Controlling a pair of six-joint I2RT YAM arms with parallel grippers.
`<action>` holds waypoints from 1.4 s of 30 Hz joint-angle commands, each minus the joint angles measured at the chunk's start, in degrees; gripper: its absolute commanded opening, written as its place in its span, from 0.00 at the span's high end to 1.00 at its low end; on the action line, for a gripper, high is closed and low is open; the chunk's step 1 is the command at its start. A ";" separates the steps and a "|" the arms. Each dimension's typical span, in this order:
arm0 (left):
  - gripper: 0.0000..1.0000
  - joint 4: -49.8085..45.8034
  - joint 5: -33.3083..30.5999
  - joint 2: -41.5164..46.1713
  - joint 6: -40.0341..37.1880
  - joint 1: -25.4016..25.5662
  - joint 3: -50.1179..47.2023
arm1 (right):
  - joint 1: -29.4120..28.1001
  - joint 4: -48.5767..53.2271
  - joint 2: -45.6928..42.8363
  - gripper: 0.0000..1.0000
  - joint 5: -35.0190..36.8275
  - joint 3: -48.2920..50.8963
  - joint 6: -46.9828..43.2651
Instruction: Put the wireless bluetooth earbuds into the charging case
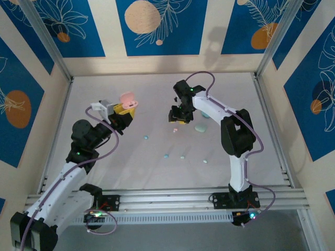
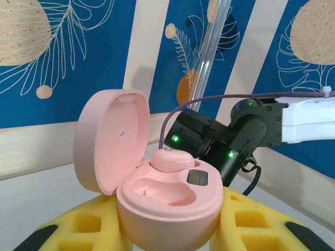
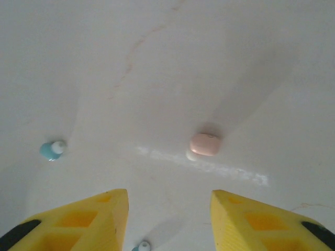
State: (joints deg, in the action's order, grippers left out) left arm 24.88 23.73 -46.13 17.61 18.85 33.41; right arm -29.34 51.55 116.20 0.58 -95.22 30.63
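**Operator:** What lies nearest on the bench [image 1: 131,172]?

**Spotter:** Closest to your arm bases, three loose earbuds [image 1: 182,157] sit in a ragged row, well apart from one another. They are pale blue or mint, but from above they are too small to tell which is which. A fourth bud [image 1: 146,138] lies a little farther out, on your left half.

**Operator:** And the right tool?

**Spotter:** Your right tool [image 3: 168,196] hangs over the bench with its yellow fingers spread and nothing between them. Just beyond its tips a pink earbud [image 3: 205,144] lies on the bench, touching neither finger. In that wrist view a light blue bud [image 3: 51,150] with a white tip lies well off to the left of the pink one. Beside your right arm a mint case [image 1: 200,128] rests on the bench.

**Operator:** The left?

**Spotter:** Your left tool [image 1: 124,109] is clamped on the pink charging case [image 2: 167,219], with a yellow finger on either side of its base. Its lid [image 2: 110,138] stands open and upright. One seated pink bud [image 2: 170,159] sits in the far well, next to a small dark window. The near well [image 2: 157,191] holds nothing.

**Operator:** Farthest?

**Spotter:** Behind everything stands the back wall [image 1: 157,31], cream with blue leaf-patterned panels.
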 commanded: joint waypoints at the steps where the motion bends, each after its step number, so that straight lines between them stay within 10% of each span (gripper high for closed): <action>1: 0.75 3.89 2.67 -0.33 -0.93 -0.64 -0.53 | -0.47 -0.22 2.67 0.55 0.28 1.94 5.53; 42: 0.74 9.99 13.47 1.09 -5.70 -0.64 -3.74 | -3.35 4.03 15.13 0.66 9.65 -8.80 -2.18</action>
State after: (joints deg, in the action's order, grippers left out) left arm 33.45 36.01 -46.11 12.91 18.85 30.35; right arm -32.21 53.47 128.86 6.20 -102.28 31.88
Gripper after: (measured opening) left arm 0.327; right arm 0.345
